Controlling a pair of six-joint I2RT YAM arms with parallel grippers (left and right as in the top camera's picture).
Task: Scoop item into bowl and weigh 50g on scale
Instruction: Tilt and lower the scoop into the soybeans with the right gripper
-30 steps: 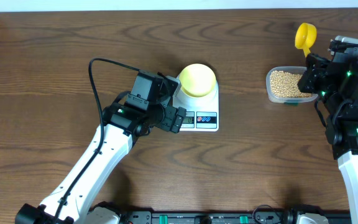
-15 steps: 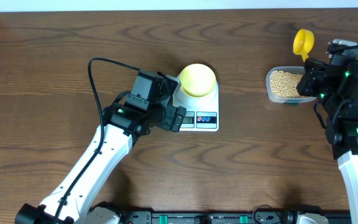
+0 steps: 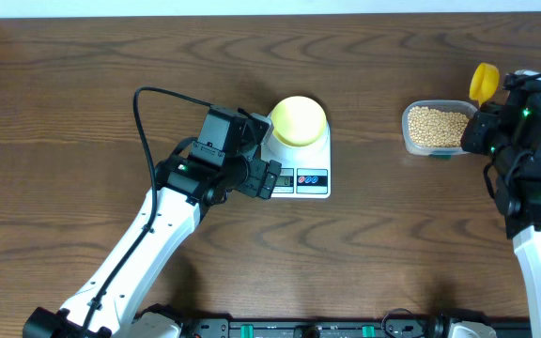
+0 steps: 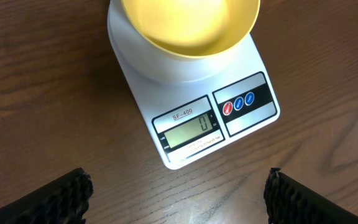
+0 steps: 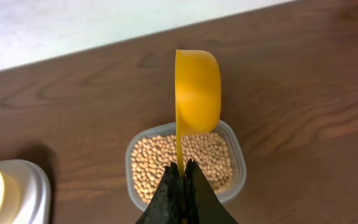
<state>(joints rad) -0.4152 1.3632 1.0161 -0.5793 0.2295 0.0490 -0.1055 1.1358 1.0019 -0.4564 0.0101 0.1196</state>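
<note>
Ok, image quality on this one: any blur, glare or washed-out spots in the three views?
Overhead: evenly lit and sharp, no glare. Left wrist: the scale display reads clearly; the left gripper shows as dark, slightly soft fingers in the bottom corners. Right wrist: scoop and beans are crisp; the pale strip beyond the table looks washed out.

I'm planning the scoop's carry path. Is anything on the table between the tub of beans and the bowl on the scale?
Nothing visible: only bare table lies between the tub of beans and the bowl on the scale. The open left gripper hovers by the scale's display, off that path.
</note>
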